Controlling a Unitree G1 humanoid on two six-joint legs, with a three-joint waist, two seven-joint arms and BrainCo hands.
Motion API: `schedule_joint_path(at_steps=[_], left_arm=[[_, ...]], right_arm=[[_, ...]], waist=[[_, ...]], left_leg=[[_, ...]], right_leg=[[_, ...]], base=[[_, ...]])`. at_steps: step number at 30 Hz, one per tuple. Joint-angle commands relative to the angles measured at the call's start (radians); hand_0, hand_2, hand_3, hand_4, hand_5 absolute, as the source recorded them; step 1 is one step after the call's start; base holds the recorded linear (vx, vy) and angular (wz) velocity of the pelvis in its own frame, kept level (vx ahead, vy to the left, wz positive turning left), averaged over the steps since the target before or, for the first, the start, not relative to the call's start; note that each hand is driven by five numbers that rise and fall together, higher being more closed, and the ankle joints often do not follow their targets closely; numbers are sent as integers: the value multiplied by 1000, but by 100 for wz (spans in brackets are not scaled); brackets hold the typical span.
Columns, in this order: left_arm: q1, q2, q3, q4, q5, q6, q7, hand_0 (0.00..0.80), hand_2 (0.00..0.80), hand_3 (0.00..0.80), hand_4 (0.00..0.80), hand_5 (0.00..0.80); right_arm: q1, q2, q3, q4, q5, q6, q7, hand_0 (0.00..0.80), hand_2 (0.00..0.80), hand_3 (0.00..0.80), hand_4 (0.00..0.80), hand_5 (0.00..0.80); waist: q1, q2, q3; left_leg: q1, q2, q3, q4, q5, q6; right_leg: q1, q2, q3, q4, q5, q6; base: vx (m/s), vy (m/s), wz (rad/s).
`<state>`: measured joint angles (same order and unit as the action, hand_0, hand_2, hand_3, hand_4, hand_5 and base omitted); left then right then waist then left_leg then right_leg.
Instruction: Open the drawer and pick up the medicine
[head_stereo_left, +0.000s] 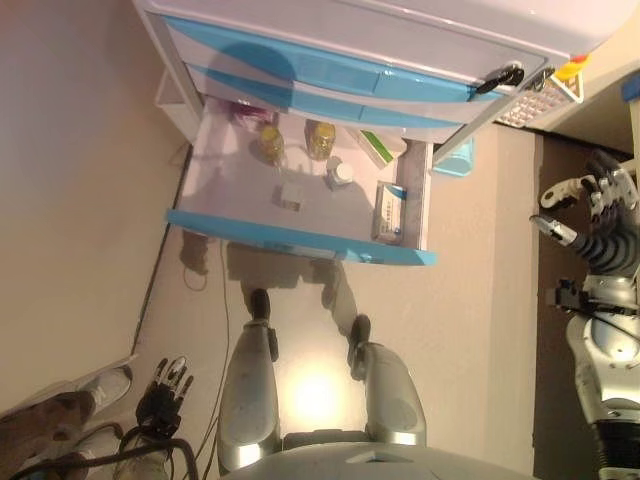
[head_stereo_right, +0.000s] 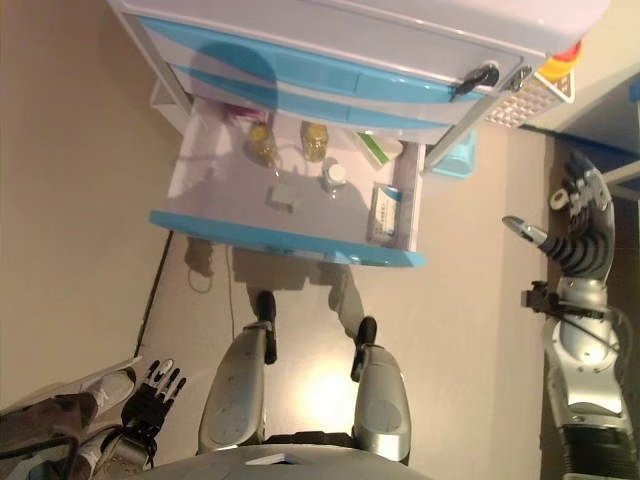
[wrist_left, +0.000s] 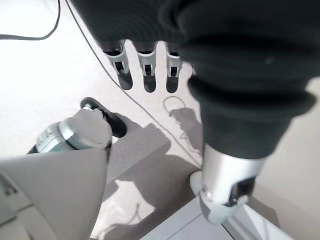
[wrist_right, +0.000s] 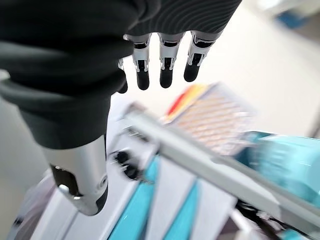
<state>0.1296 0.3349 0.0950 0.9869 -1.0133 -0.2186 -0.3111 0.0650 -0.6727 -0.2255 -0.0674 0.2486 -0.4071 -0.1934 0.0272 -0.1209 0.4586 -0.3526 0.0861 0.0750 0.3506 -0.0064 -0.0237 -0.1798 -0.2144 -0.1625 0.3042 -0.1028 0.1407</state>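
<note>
The white cabinet's bottom drawer (head_stereo_left: 300, 243) with a blue front stands pulled out. Inside lie two yellow bottles (head_stereo_left: 268, 142), a small white-capped bottle (head_stereo_left: 340, 174), a small grey box (head_stereo_left: 291, 196), a green-and-white box (head_stereo_left: 377, 148) and a blue-and-white medicine box (head_stereo_left: 390, 211) at the drawer's right side. My right hand (head_stereo_left: 600, 215) is raised to the right of the cabinet, well apart from the drawer, fingers straight and holding nothing. My left hand (head_stereo_left: 165, 388) hangs low at the lower left, fingers relaxed and empty.
Two shut blue drawers (head_stereo_left: 330, 75) sit above the open one. A perforated white basket (head_stereo_left: 545, 100) and a light-blue thing (head_stereo_left: 455, 160) stand right of the cabinet. A person's shoe (head_stereo_left: 95, 390) shows at the lower left, beside my left hand.
</note>
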Motion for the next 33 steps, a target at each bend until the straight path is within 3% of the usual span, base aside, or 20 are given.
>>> schedule_joint_path(at_steps=[1,6,15,33], left_arm=[[49,17,-39,-8,108,-53,14,0,0,0,0,0],[49,39,-77,2,130,-66,52,0,0,0,0,0],[40,88,-108,-25,163,-57,93,0,0,0,0,0],[46,123,-130,-65,154,-34,101,0,0,0,0,0]], right_arm=[[-110,-100,-15,-47,-13,59,9,0,0,0,0,0],[-218,-199,59,-66,-59,147,72,0,0,0,0,0],[-424,-308,217,-20,-91,238,159,0,0,0,0,0],[-705,-329,494,158,-180,313,241,0,0,0,0,0]], waist=[[19,29,-16],[52,21,-15],[107,10,-9],[180,40,14]], left_leg=[[173,-60,31,-184,-65,74],[175,-64,19,-188,-61,77],[169,-73,0,-190,-57,78],[138,-95,-45,-172,-49,75]], right_leg=[[-50,-5,-40,9,225,42],[-28,-7,-53,-6,228,40],[-7,-13,-79,-22,243,40],[3,-30,-110,-22,215,28]], base=[[-9,-52,12],[1,-20,5],[0,-20,10],[15,2,6]])
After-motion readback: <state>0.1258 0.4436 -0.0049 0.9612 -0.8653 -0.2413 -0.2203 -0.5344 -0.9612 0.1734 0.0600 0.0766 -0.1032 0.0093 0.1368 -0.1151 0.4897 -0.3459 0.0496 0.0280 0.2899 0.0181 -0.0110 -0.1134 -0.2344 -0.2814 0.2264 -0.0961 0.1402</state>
